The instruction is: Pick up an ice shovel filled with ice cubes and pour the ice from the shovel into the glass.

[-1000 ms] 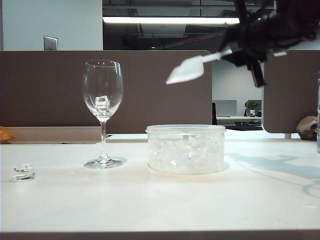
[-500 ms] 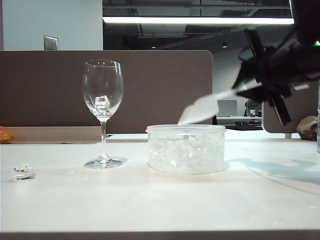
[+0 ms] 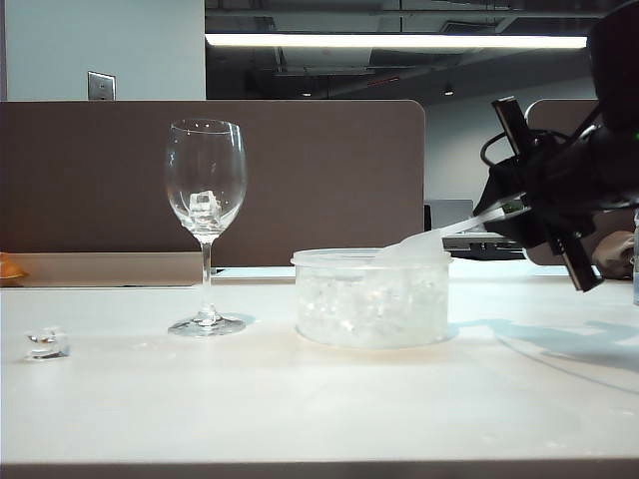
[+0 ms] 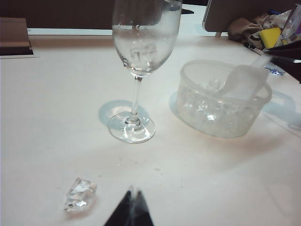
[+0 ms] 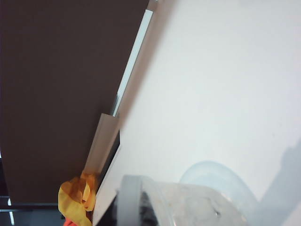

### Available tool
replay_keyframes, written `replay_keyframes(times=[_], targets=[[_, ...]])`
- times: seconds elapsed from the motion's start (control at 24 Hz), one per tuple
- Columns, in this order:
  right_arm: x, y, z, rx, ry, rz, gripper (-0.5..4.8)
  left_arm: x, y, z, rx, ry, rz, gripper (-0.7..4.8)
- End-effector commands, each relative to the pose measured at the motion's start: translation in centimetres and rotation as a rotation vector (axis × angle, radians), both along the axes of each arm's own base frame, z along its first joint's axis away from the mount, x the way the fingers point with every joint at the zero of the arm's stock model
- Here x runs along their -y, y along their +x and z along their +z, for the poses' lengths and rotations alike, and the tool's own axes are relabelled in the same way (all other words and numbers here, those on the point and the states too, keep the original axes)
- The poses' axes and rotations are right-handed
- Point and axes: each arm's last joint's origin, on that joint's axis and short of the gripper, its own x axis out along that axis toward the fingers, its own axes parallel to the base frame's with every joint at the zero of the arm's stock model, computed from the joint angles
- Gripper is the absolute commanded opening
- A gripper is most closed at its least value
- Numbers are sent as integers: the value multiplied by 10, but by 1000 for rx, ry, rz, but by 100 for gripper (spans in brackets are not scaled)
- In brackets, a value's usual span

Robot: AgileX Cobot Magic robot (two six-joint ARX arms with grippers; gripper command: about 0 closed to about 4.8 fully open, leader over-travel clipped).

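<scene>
The glass (image 3: 205, 180) stands upright on the left of the table with one ice cube (image 3: 204, 207) in its bowl; the left wrist view shows the glass (image 4: 143, 42) too. On the right, my right gripper (image 3: 502, 212) is shut on the handle of the ice shovel (image 3: 414, 245). The shovel slopes down and its bowl dips over the rim of a round plastic tub (image 3: 371, 299) full of ice cubes (image 3: 359, 304). From the left wrist the shovel's bowl (image 4: 244, 81) shows inside the tub (image 4: 221, 106). My left gripper (image 4: 133, 200) is shut and empty, low over the table near a loose ice cube (image 4: 81, 194).
The loose ice cube (image 3: 47, 342) lies at the table's far left. A brown divider panel (image 3: 300, 170) runs behind the table (image 3: 300, 399). Cloth and a yellow item (image 4: 270, 35) sit at the back right. A yellow cloth (image 5: 75, 195) lies by the panel.
My right gripper has come down and drawn to the right with the shovel, from high above the tub until its bowl dips into the tub. Glass and loose cube have not moved.
</scene>
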Motion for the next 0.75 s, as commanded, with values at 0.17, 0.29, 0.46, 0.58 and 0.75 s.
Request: replay_keyframes(times=[0.17,0.29,0.46,0.58,0.75], targets=[[-2,4,-11,18,-7,23,329,0,0,0,2,2,-6,-5],[-1,5,-3,92,19,44,337,0,0,0,2,2,-6,-5],[5,6,12,227,63,109,312,0,0,0,2,2,-6,-5],[14,1,25,328,82,144,205,0,0,0,2,2,-6,-5],[34,-13,42,412,79,138,56,0,0,0,2,2,-6,-5]])
